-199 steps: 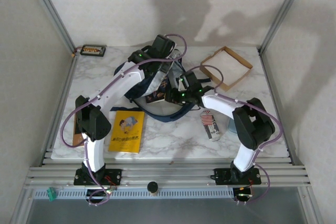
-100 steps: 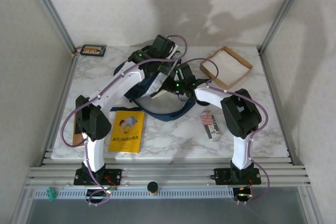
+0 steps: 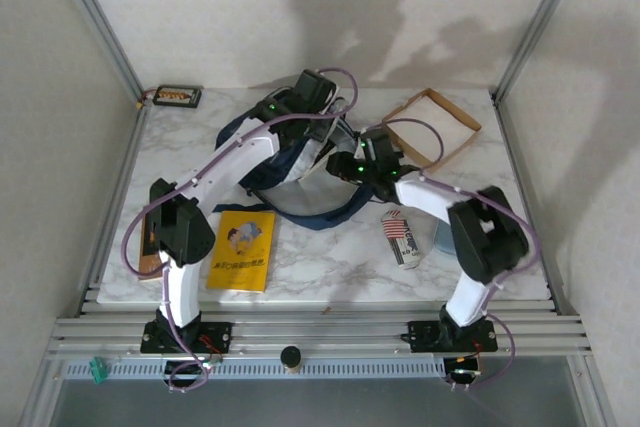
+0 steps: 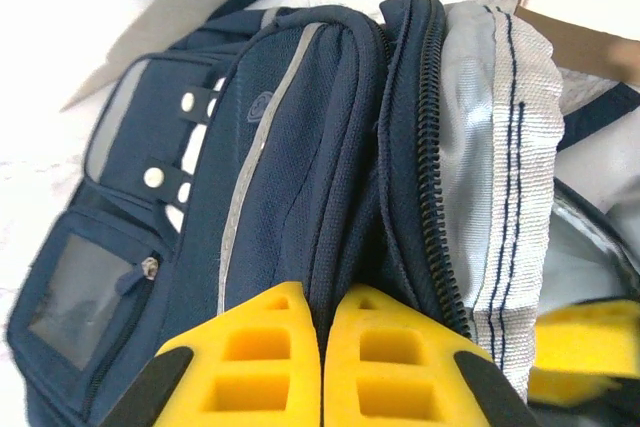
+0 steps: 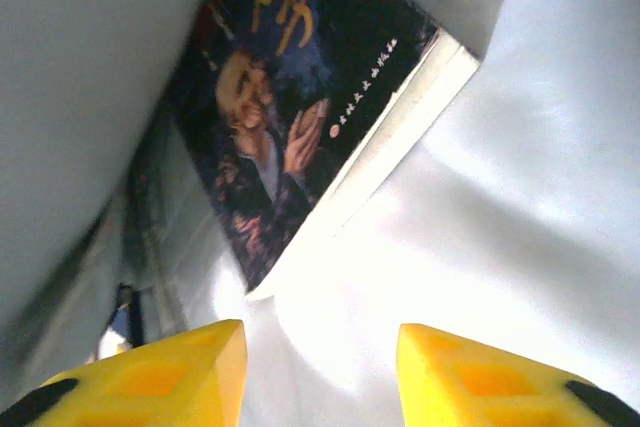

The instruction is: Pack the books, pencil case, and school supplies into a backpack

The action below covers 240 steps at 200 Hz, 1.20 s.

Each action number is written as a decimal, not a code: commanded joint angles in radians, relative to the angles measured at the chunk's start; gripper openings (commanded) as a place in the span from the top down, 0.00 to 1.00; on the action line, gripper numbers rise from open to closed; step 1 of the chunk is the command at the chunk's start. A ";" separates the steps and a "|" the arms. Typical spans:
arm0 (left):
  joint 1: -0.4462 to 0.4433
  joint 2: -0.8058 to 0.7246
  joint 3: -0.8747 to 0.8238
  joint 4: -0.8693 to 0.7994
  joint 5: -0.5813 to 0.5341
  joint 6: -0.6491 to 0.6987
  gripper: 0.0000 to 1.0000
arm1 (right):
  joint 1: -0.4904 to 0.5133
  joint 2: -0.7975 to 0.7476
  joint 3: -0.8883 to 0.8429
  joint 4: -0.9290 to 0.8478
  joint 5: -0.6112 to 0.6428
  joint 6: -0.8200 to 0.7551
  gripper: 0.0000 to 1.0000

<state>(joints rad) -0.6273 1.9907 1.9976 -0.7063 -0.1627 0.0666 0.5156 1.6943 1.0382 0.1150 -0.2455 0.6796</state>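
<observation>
Both fingers of the right gripper [image 5: 318, 347] are spread with nothing between, and the dark blue book [image 5: 280, 117] lies just ahead, a bit left, slanting away inside the backpack [image 4: 290, 147], whose zip rim the left gripper [image 4: 320, 292] pinches tight.

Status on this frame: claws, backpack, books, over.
Left claw shut on large navy blue fabric backpack, zipper rim. Right claw open inside, dark blue paperback with pictured people just ahead. Yellow cartoon paperback on marble table, unpacked.
</observation>
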 commanded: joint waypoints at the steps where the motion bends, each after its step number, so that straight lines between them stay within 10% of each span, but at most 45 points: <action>1: 0.008 0.026 -0.041 0.071 0.050 -0.107 1.00 | -0.021 -0.156 -0.030 -0.127 0.006 -0.062 0.53; 27: 0.017 -0.097 -0.147 0.129 0.245 -0.278 0.48 | 0.001 -0.272 -0.013 -0.309 0.012 -0.095 0.49; 48: 0.016 -0.317 -0.364 0.270 0.320 -0.403 0.36 | 0.069 -0.332 0.011 -0.406 0.030 -0.110 0.46; 95: 0.070 -0.823 -0.915 0.192 -0.027 -0.715 0.26 | 0.324 -0.263 -0.029 -0.381 -0.007 0.040 0.38; 136: 0.131 -1.096 -1.317 0.105 -0.079 -0.940 0.21 | 0.498 -0.061 0.001 -0.250 -0.012 0.124 0.34; 240: 0.169 -1.109 -1.638 0.238 0.002 -1.123 0.10 | 0.573 0.200 0.098 -0.123 0.058 0.220 0.34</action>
<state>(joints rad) -0.4667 0.8814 0.4042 -0.5457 -0.2207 -0.9981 1.0790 1.8584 1.0924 -0.0410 -0.2276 0.8680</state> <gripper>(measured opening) 0.914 0.674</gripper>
